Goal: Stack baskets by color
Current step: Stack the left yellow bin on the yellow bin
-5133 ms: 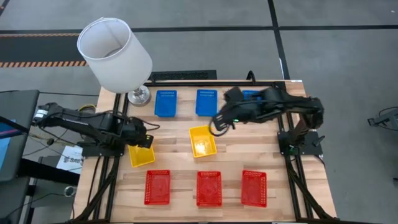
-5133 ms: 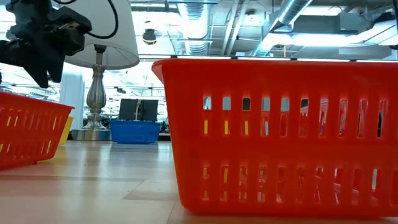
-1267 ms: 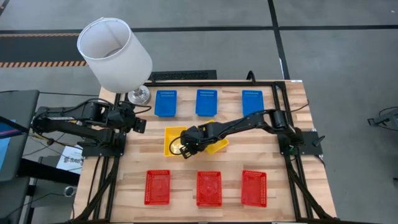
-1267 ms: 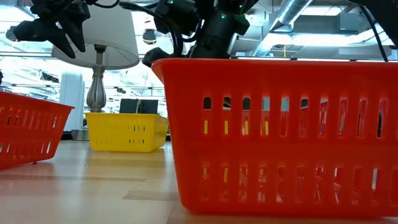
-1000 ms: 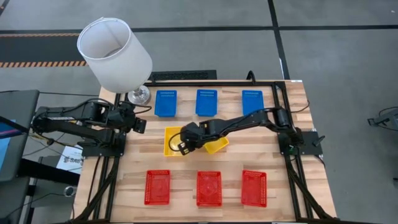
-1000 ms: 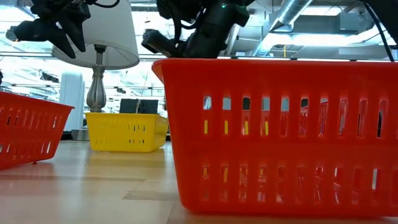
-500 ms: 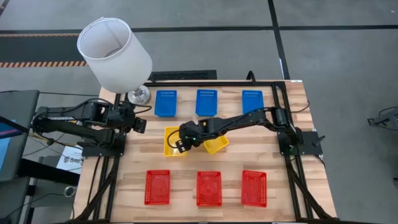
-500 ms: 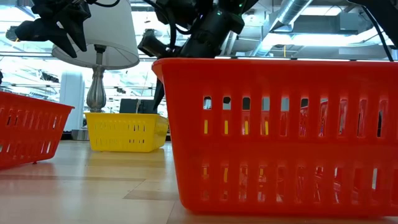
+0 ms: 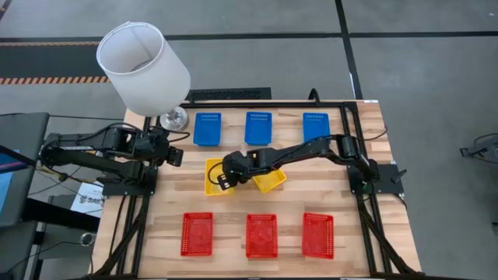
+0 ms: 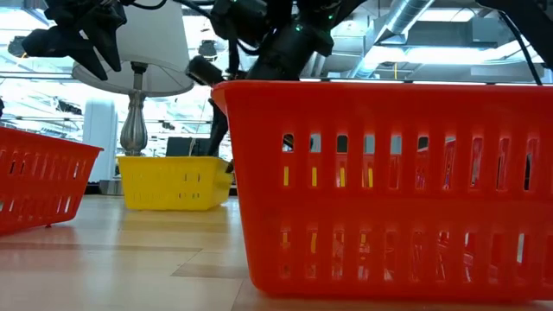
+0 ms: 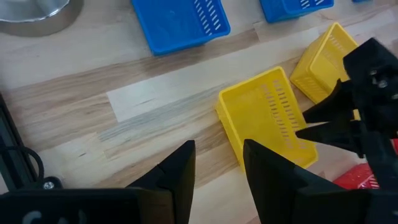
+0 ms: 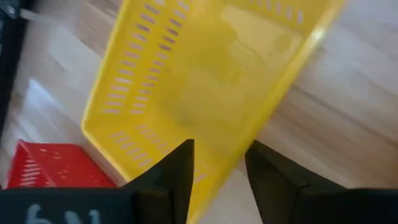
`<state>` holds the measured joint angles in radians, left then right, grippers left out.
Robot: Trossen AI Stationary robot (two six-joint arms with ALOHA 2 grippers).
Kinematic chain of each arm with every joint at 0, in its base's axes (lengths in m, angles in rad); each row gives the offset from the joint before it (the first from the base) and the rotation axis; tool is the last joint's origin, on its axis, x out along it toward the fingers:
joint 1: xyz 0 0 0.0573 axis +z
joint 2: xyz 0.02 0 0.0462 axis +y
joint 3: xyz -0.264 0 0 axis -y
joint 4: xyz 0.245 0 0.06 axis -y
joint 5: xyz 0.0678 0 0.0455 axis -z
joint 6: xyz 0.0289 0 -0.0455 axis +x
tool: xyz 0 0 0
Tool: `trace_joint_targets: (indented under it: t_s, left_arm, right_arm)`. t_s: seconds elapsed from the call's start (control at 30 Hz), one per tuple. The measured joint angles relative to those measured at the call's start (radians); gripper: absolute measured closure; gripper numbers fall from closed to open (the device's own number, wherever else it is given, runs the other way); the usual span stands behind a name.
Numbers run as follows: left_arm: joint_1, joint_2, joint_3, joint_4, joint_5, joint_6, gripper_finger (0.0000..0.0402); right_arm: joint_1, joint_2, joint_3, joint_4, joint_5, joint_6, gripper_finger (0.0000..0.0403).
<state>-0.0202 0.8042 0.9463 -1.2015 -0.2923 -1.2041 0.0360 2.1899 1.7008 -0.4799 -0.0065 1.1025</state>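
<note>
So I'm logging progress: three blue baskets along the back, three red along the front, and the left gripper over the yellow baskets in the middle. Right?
Nearly. The high view shows the right gripper over the yellow baskets, not the left. The left gripper waits near the lamp. The blue baskets and red baskets lie as you say.

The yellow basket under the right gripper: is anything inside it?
Nothing loose shows inside that yellow basket; the right wrist view shows bare slotted plastic. From above, the right gripper covers part of it. No second basket is nested inside.
</note>
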Motion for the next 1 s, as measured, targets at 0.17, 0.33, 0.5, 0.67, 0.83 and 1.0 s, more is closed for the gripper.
trace_joint_targets:
  t_s: [0.17, 0.33, 0.5, 0.67, 0.83, 1.0]
  left_arm:
    - [0.0, 0.0, 0.0, 0.0, -0.001, 0.003, 0.0279]
    - [0.0, 0.0, 0.0, 0.006, -0.002, 0.015, 0.0279]
    - [0.0, 0.0, 0.0, 0.006, -0.003, 0.015, 0.0279]
    - [0.0, 0.0, 0.0, 0.007, -0.003, 0.006, 0.0279]
    - [0.0, -0.001, 0.0, 0.039, -0.011, -0.004, 0.0279]
    - [0.0, 0.0, 0.0, 0.104, -0.05, -0.01, 0.0279]
  right_arm:
    - [0.002, 0.011, -0.004, -0.013, -0.022, 0.027, 0.0302]
    - [0.0, 0.009, -0.002, -0.009, -0.026, 0.011, 0.0386]
    - [-0.007, 0.006, -0.002, 0.001, -0.051, 0.008, 0.0386]
    - [-0.017, -0.097, -0.004, -0.006, -0.056, -0.028, 0.0393]
    - [-0.042, -0.233, -0.003, -0.18, -0.047, -0.068, 0.0397]
    - [-0.037, -0.377, -0.01, -0.465, 0.055, -0.11, 0.0395]
